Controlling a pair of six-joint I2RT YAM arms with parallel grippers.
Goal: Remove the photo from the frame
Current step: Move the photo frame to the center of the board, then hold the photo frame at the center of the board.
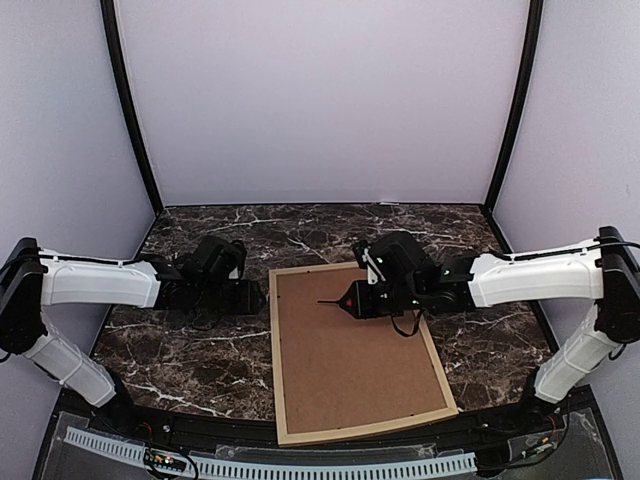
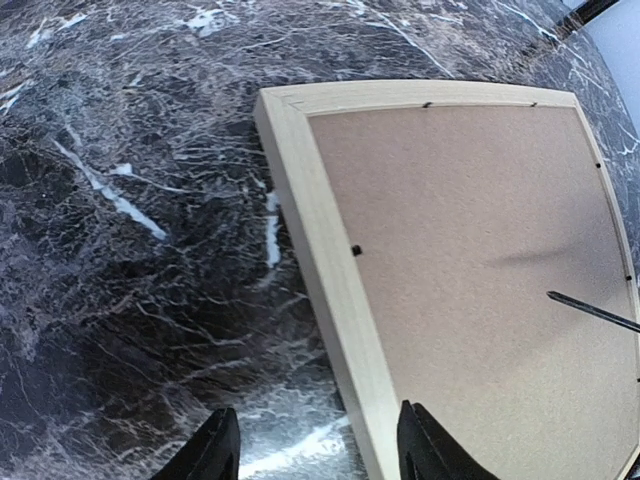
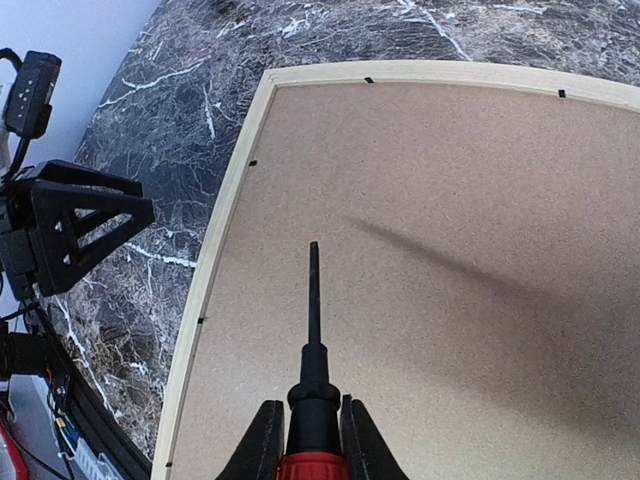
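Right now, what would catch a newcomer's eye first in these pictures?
A light wood frame lies face down on the dark marble table, its brown backing board up. The right arm's jaws grip a red-handled screwdriver, its shaft stretched over the board. The left arm's jaws stand open at the frame's left edge.

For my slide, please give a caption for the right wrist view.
Right gripper holds a screwdriver over the backing board of the face-down frame.
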